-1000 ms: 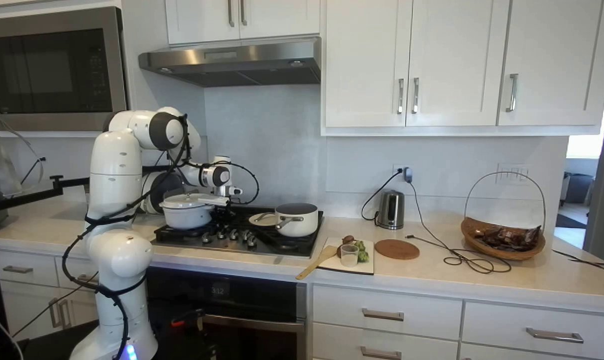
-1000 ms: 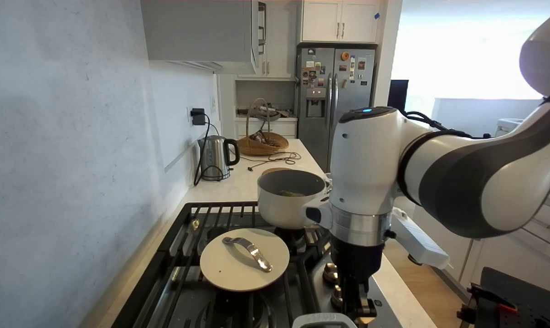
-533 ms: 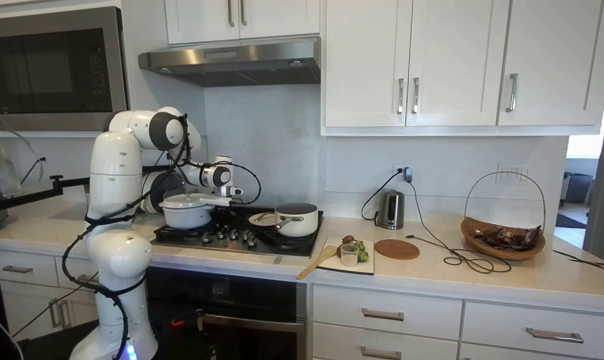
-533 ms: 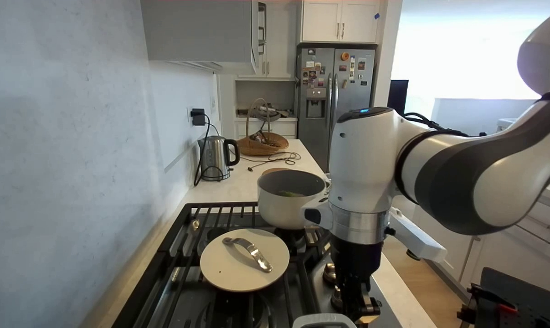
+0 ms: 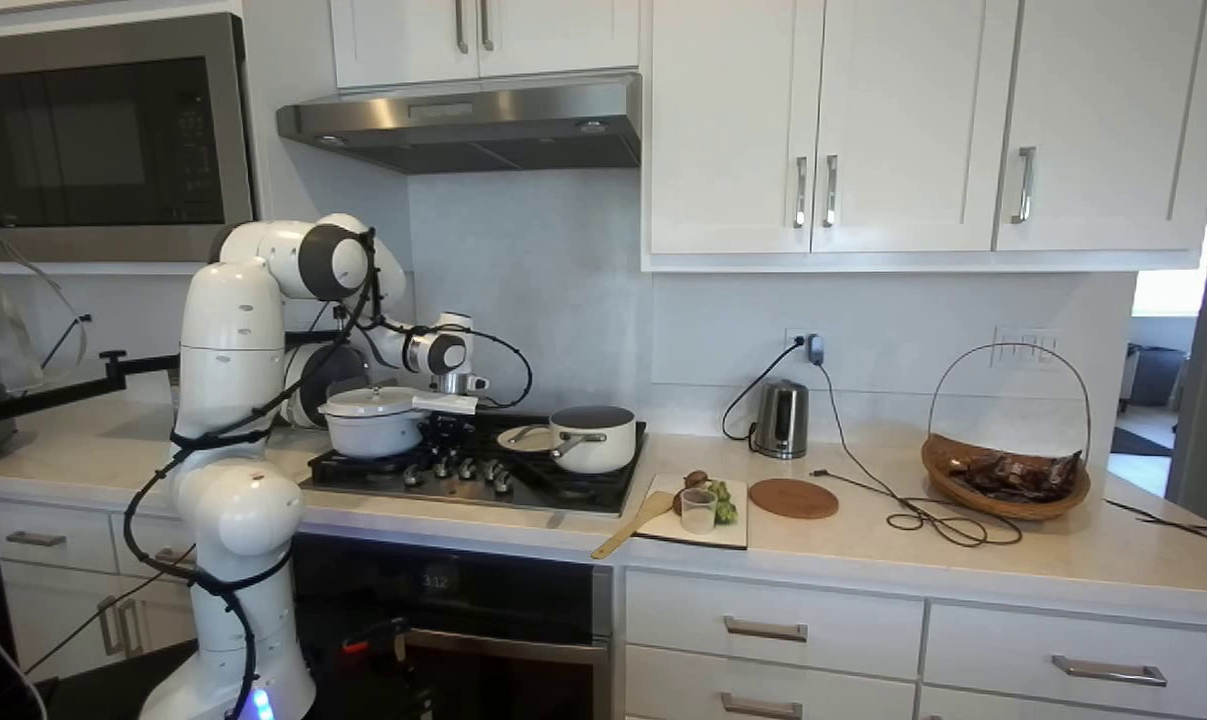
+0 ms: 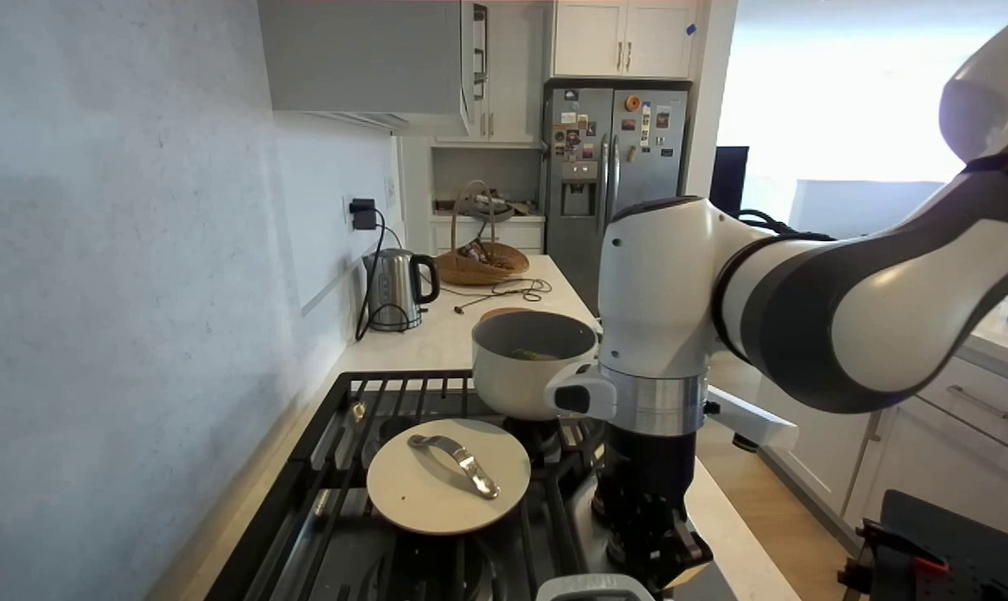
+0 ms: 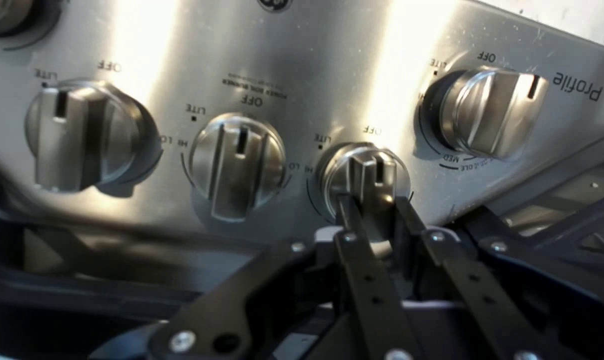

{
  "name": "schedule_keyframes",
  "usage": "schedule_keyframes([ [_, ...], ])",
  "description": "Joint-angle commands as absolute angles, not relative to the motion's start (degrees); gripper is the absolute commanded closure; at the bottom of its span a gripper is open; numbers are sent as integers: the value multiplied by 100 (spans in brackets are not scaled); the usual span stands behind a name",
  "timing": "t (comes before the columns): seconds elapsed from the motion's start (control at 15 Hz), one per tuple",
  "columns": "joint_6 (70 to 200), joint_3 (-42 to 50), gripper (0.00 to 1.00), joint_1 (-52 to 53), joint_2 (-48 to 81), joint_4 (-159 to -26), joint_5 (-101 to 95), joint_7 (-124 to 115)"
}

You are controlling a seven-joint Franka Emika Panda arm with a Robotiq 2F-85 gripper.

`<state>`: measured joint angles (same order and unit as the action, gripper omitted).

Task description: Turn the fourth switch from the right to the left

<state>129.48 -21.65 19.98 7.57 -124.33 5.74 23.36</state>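
Gripper turned, stove knob between its jaws, clasped both sides

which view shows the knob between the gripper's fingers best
The wrist view: the knob shows large, its slot plain. In an exterior view the knobs look tiny; in an exterior view I can't make it out past the gripper.

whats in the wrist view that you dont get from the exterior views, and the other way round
Only the wrist view: readable, upside-down OFF lettering, and a clear look at the fingers on either side of a stove knob.

Only the exterior views: the kettle and the basket in both, plus the fridge in an exterior view.

Shared: the stove knobs and the gripper, though the exterior views show neither as closely.
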Motion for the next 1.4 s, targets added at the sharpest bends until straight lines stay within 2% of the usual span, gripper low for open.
schedule_keyframes([
  [0.0, 12452, -2276, 95, 1980, 896, -12565, 729, 2874],
  [0.6, 12208, -2315, 95, 2055, 852, -12506, 140, 3045],
  [1.33, 12228, -2371, 95, 2029, 706, -12636, 92, 4830],
])
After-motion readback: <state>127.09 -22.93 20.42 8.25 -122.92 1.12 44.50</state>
